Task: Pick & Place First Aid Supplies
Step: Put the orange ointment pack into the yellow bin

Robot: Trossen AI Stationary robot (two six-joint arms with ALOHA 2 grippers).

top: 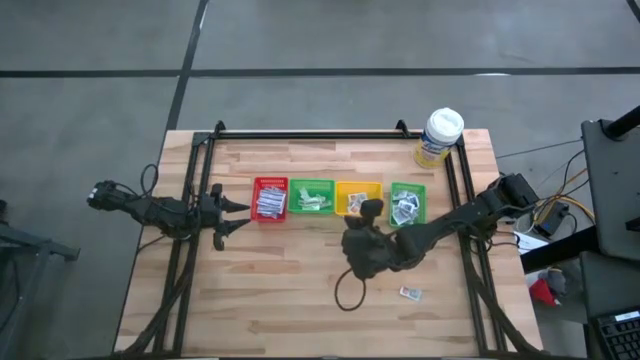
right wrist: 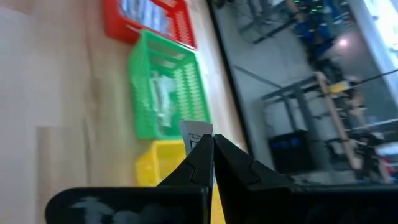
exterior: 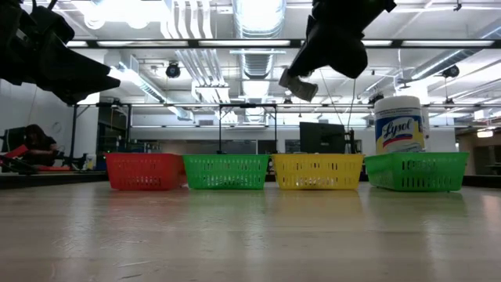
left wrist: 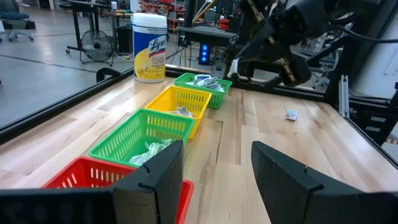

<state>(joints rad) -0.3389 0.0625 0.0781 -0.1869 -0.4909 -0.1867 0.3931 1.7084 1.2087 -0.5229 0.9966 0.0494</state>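
A: 4 trays point(top: 313, 184) stand in a row; your right gripper point(top: 372, 207) hangs above the yellow tray point(top: 357, 198), jaws pinching a small white packet point(right wrist: 196, 132).

B: And your left gripper point(top: 240, 212)?

A: Jaws spread, holding nothing, just beside the red tray point(top: 270, 199). 1 loose packet point(top: 409, 292) lies on the table point(top: 270, 290), well apart from the trays.

Red tray point(top: 270, 199), green tray point(top: 312, 197), yellow tray point(top: 356, 197), second green tray point(top: 407, 203) in row; wipes tub point(top: 440, 136) behind.
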